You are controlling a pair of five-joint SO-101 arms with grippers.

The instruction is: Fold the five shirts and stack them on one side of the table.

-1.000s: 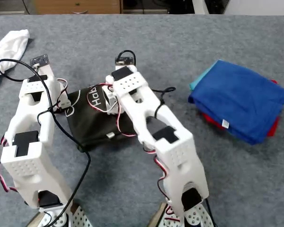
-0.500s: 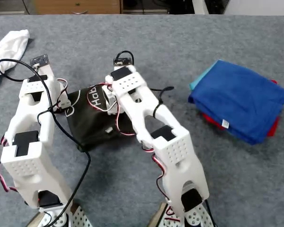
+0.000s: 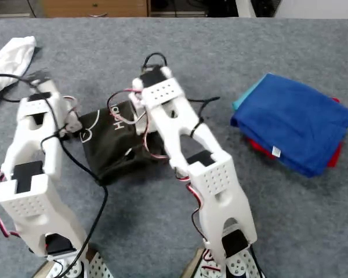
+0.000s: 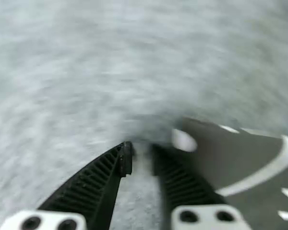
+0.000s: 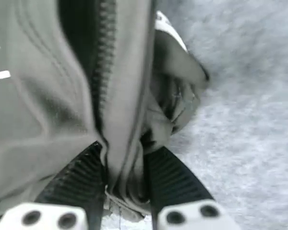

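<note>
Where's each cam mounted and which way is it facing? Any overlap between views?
High view: fixed above the arms, looking down over the table; the left arm and the right arm both show.
Left wrist view: on the left arm's wrist, looking along the left gripper at the table and the edge of the black shirt.
Right wrist view: on the right arm's wrist, looking along the right gripper, which is shut on the black shirt.
Shared: all three views show the black shirt.
</note>
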